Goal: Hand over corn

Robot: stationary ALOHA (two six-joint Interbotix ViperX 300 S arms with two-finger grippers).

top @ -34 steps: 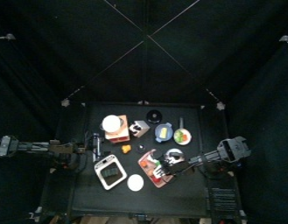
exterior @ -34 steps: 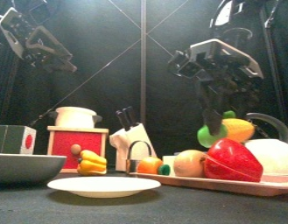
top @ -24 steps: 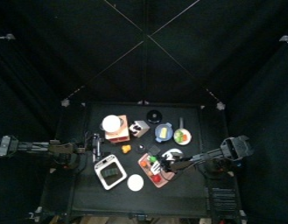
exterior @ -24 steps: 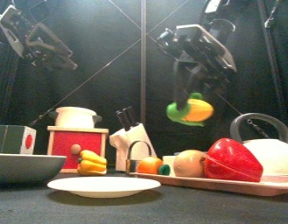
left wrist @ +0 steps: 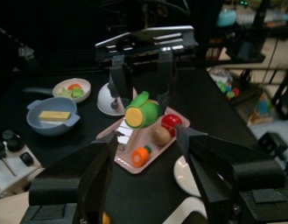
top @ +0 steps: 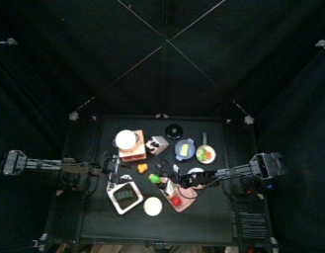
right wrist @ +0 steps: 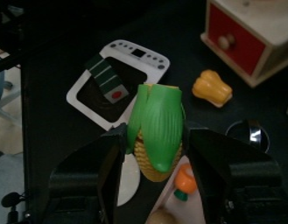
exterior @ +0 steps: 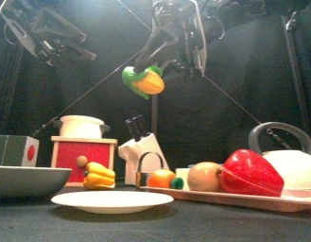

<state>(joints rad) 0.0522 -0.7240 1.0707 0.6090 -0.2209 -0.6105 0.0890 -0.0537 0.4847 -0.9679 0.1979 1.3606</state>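
Note:
The corn (exterior: 145, 80), yellow with a green husk, hangs high above the table's middle, clamped between the jaws of my right gripper (exterior: 152, 68). The right wrist view shows the corn (right wrist: 156, 131) upright between those jaws. In the top view the corn (top: 154, 180) sits at the tip of the right gripper (top: 162, 180), which reaches across the table's middle. My left gripper (left wrist: 146, 142) is open and empty; it faces the corn (left wrist: 140, 109) from a short distance and does not touch it. It also shows in the top view (top: 111, 178).
Below stand a tray (exterior: 233, 198) with a red pepper (exterior: 250, 173), a white plate (exterior: 111, 201), a red and white toy box (exterior: 84, 151), a knife block (exterior: 139, 146), a yellow pepper (exterior: 98, 175) and a grey bowl (exterior: 19, 180). A scale (right wrist: 116, 74) lies beside the plate.
My right gripper has lifted the corn from above the tray and carried it up and left towards the left gripper. The left arm has barely moved.

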